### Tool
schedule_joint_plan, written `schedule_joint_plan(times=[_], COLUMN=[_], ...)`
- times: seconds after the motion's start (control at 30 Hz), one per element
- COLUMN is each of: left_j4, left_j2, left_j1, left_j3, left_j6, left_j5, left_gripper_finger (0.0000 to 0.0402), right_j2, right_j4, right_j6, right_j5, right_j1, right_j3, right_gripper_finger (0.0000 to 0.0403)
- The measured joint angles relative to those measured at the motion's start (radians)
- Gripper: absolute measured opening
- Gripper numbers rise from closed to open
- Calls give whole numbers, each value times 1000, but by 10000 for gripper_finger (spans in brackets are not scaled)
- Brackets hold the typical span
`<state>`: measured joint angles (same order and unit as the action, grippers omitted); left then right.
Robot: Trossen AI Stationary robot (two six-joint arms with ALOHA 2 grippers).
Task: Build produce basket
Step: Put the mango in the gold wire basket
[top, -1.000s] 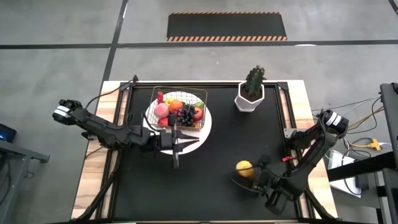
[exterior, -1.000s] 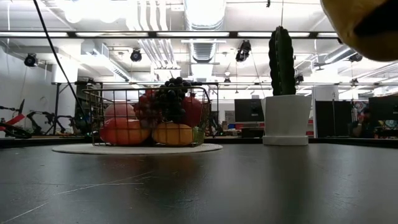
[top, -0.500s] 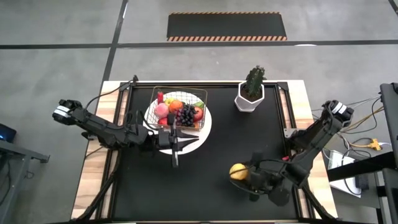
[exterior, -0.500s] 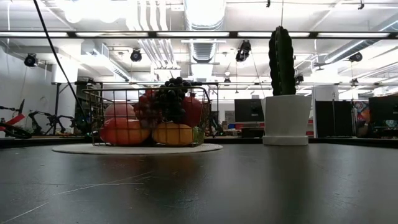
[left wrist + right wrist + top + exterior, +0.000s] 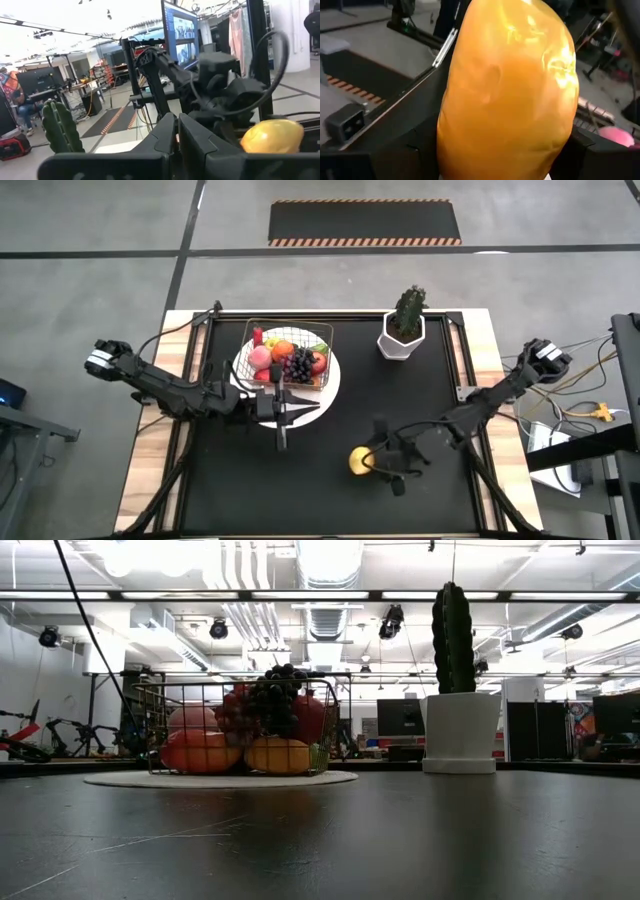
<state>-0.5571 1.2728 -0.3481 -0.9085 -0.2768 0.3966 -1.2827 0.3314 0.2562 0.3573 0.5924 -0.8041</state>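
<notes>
You've got the yellow toy mango (image 5: 359,461) pinched in your right gripper (image 5: 371,462), carrying it over the black table, well short of the small wire-mesh basket (image 5: 290,356) on its round white plate (image 5: 332,380). Left gripper (image 5: 281,442) sits pressed shut near the plate; next you need to swing over the basket and release.

Two arms of mine, one wire basket (image 5: 290,352), one white plate (image 5: 331,382), one potted cactus (image 5: 405,323), one yellow mango (image 5: 360,461) — fruit inside too heaped to count.

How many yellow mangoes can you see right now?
1. The mango is gripped by the right gripper over the table's front middle, apart from the basket. Another could be hidden under the basket's piled fruit.
</notes>
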Motion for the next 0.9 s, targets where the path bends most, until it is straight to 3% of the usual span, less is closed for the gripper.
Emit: schedule_joint_plan(times=[0.23, 0.43, 0.73, 0.9], left_j4=[1, 71, 42, -63], left_j2=[-16, -22, 48, 157], left_j1=[-12, -23, -32, -32], left_j3=[0, 1, 32, 25], left_j6=[-25, -7, 164, 157], left_j5=[-1, -6, -47, -45], left_gripper_finger=[8, 26, 174, 255], right_j2=[-15, -65, -133, -151], right_j4=[364, 641, 698, 699], right_j6=[27, 48, 35, 44], right_j5=[-184, -199, -173, -173], right_j1=[-134, -219, -286, -293], right_j3=[162, 260, 266, 252], right_gripper_finger=[245, 247, 249, 250])
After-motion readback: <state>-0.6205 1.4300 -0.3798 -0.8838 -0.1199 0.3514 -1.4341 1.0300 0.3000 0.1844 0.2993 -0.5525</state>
